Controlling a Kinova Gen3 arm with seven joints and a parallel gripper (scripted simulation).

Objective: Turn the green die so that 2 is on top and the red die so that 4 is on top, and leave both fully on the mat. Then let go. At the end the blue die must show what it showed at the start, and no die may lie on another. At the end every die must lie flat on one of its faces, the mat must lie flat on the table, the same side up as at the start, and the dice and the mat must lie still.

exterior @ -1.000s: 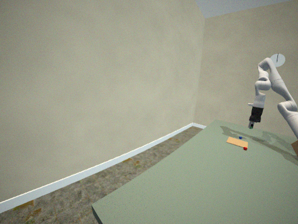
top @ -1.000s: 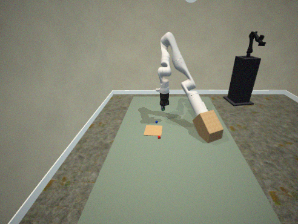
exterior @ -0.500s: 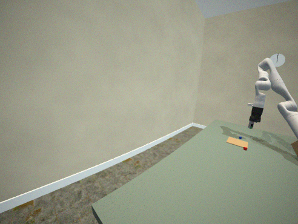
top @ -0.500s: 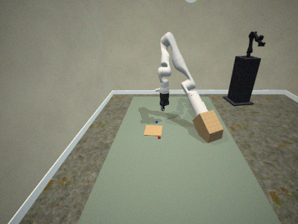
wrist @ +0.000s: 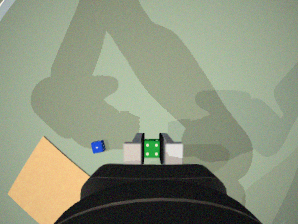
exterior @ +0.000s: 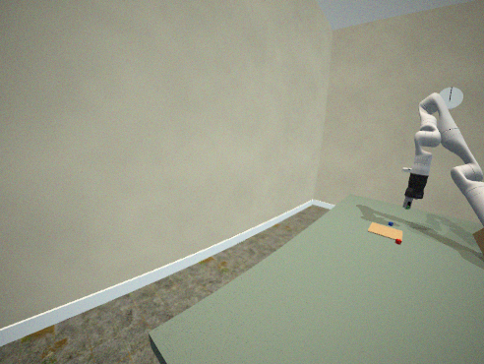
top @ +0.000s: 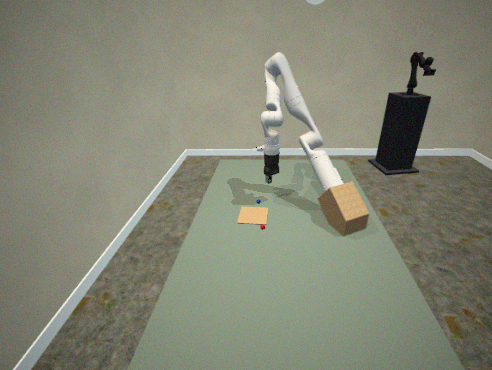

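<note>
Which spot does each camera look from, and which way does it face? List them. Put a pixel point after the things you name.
Top: above the table [top: 260, 300] [exterior: 315, 295]'s near end, facing the arm [top: 295, 100] [exterior: 453, 133] and mat [top: 253, 215] [exterior: 385, 231] [wrist: 45, 180]; whole arm shows.
Exterior: off to one side, above the table, facing along a wall; arm partly cropped.
Wrist: on the arm, facing past the gripper [top: 269, 181] [exterior: 407, 206] [wrist: 152, 148]; fingers and black housing show.
Top and exterior share the red die [top: 263, 227] [exterior: 398, 241].
</note>
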